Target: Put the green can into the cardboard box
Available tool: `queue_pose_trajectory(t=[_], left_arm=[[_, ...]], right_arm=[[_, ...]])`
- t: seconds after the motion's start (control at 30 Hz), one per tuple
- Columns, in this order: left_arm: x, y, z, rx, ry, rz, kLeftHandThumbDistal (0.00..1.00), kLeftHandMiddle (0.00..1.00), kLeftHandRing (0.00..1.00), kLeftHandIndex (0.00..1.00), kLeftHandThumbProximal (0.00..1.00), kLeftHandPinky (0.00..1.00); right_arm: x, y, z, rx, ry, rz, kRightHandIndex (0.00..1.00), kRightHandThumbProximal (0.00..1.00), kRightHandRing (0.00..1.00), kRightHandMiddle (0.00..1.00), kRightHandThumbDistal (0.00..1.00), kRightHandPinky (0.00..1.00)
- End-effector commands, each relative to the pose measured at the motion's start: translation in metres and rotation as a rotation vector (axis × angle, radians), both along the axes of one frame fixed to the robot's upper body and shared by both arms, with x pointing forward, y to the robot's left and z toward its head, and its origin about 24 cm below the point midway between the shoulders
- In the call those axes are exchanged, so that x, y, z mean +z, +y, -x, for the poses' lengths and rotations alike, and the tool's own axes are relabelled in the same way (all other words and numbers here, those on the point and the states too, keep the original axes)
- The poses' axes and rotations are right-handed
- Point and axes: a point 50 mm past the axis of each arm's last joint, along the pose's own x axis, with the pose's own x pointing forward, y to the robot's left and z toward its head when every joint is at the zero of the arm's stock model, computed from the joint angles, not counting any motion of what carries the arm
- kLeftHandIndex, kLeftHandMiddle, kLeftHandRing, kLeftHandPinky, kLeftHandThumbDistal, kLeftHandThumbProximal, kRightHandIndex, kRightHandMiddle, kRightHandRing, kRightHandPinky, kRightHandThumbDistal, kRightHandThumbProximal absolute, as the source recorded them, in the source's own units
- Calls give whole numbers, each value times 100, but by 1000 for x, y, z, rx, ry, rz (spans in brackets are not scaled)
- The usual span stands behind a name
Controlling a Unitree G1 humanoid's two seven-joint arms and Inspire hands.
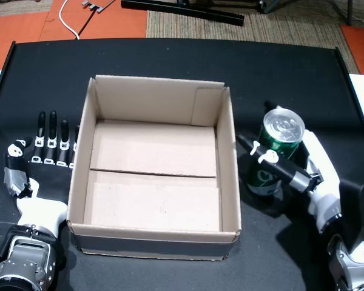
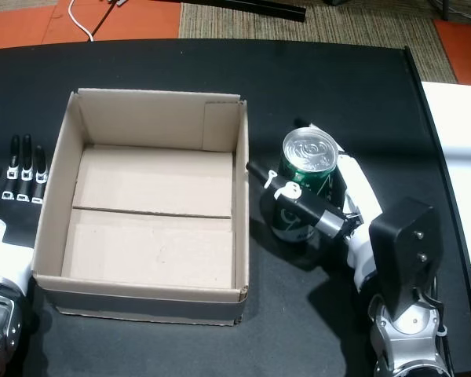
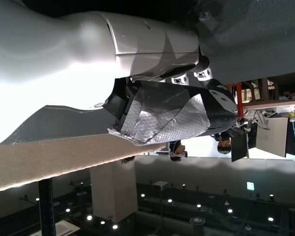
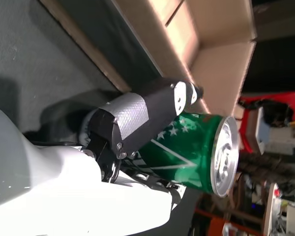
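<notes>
The green can stands upright on the black table just right of the cardboard box, in both head views. My right hand is closing around the can, thumb across its front and fingers behind it. The open box holds nothing; its wall shows in the right wrist view. My left hand is held open just above the table against the box's left wall, fingers straight.
The black table ends at orange floor and a woven mat beyond its far edge. A white cable lies on the floor. A white surface borders the table on the right.
</notes>
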Motion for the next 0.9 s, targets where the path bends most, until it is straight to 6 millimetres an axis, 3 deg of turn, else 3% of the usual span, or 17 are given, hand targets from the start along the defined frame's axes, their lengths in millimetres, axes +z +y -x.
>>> queue_pose_trajectory(t=[0.0,0.2,0.37,0.7,0.87], left_arm=[[-18,3,16,12,83,16,3,47,60,47,79,77],[-17,3,15,14,83,11,3,46,60,45,78,75],[-17,3,14,16,89,12,5,46,60,45,75,72],[-16,1,12,11,96,0,0,47,60,47,80,73],[-16,1,13,5,93,-1,3,46,60,45,77,71]], right_arm=[[-1,-5,1,-42,-13,47,57,0,57,54,0,65],[-4,-9,6,-92,-29,103,36,0,44,36,0,55],[-4,-13,7,-105,-34,113,30,0,40,31,0,54],[-2,-21,5,-129,-33,126,25,0,37,26,0,53],[22,-21,-3,-115,-194,184,15,0,29,16,0,50]])
